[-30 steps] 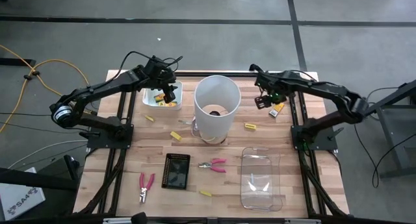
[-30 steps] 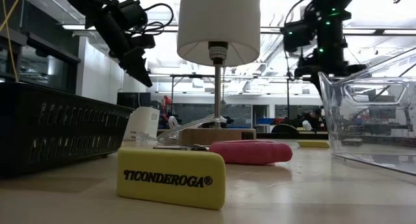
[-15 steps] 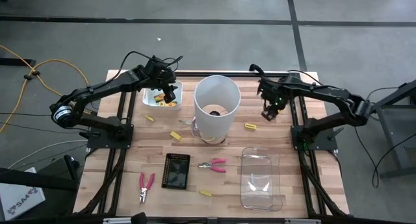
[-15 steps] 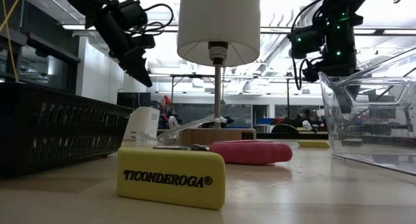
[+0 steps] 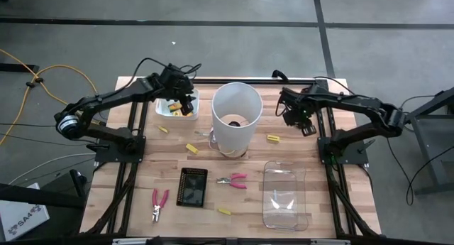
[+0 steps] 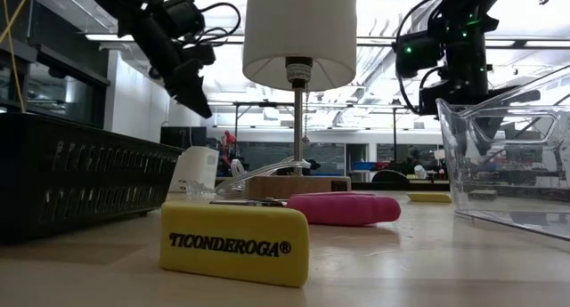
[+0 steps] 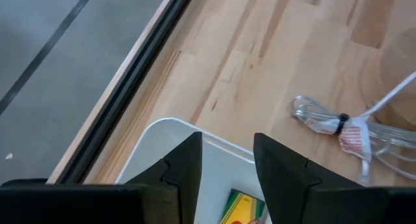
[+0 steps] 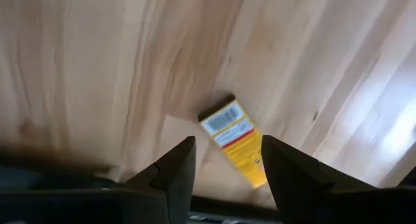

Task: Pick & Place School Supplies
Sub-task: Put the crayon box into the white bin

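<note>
**Right claw now straddles the far-right yellow piece, nothing gripped yet**

Right claw (image 5: 301,119) is the thing you have moved: a second ago it hung just beside the yellow piece (image 8: 235,146) near the desk's far right edge, and now it sits over it, hiding it from above. In the right wrist view the piece lies flat on the wood between the two spread fingers, untouched. My reading is that you are lined up for the grasp and the descent and squeeze are what remain.

That piece is a flat oblong in a printed yellow wrapper, with a white barcode patch and a red band. It looks stiff and smooth, so it may skate on the wood if one finger touches first.

Farther out, a second yellow piece (image 5: 274,138) lies near the tall white cylinder (image 5: 236,117), and the eraser (image 6: 236,243) at the front edge is a matte, round-cornered block with black lettering. Two pliers with pink handles (image 5: 234,179) (image 5: 158,202) lie in the front half, bare metal at the jaws.

Your left claw (image 5: 186,103) has barely shifted; it hangs released and empty over the white bin (image 5: 159,110), a smooth-walled plastic tub already holding yellow pieces. A clear glossy container (image 5: 268,202) and a black perforated tray (image 5: 193,186) stand on the pale planked desk (image 5: 241,201).
</note>
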